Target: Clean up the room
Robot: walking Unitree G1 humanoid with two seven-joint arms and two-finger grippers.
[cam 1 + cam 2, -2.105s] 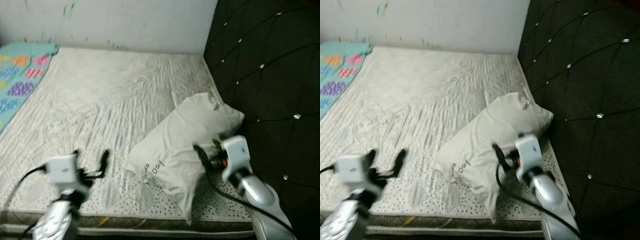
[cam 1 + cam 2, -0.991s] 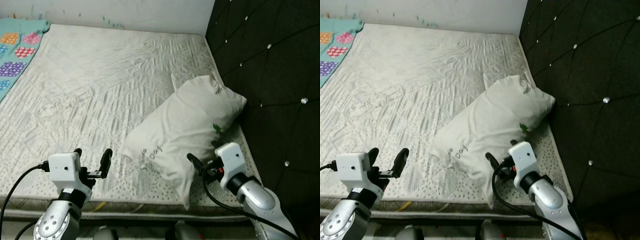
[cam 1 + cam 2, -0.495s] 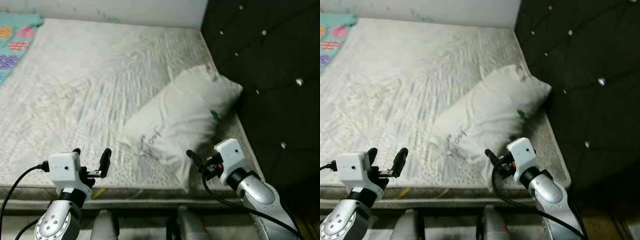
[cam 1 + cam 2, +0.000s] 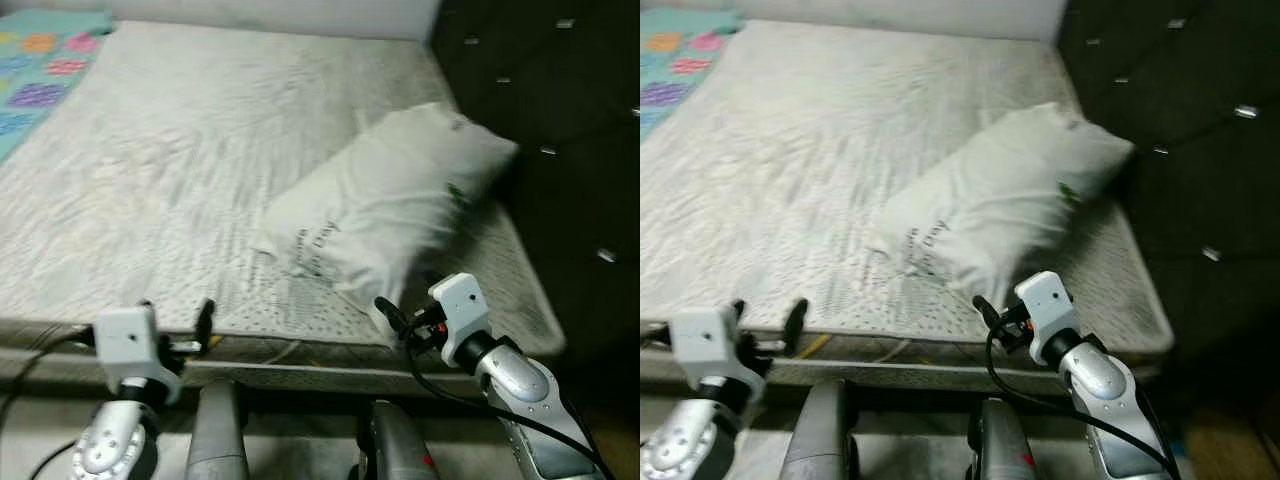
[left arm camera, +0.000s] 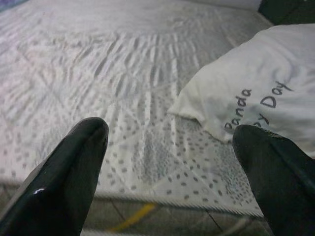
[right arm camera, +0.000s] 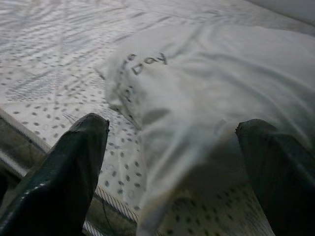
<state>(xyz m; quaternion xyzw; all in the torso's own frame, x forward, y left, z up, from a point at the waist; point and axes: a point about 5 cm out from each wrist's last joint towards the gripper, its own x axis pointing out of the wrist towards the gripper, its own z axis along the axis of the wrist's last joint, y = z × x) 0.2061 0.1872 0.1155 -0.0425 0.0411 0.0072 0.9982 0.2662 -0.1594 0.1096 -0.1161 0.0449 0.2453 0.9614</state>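
From the head views, your left claw [image 4: 175, 320] and right claw [image 4: 392, 318] hover at the bed's [image 4: 180, 180] near edge, holding nothing. A white pillow [image 4: 385, 205] lies diagonally beside the black headboard [image 4: 560, 120]. Each wrist view shows fingers [image 5: 69, 177] spread wide, the pillow's "Panda Day" print ahead.

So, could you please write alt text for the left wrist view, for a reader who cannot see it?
Two open black fingers of the left gripper frame a white pillow printed with "Panda" and "Day", lying on a pale, dotted, quilted mattress. The gripper is near the mattress edge, not touching the pillow.
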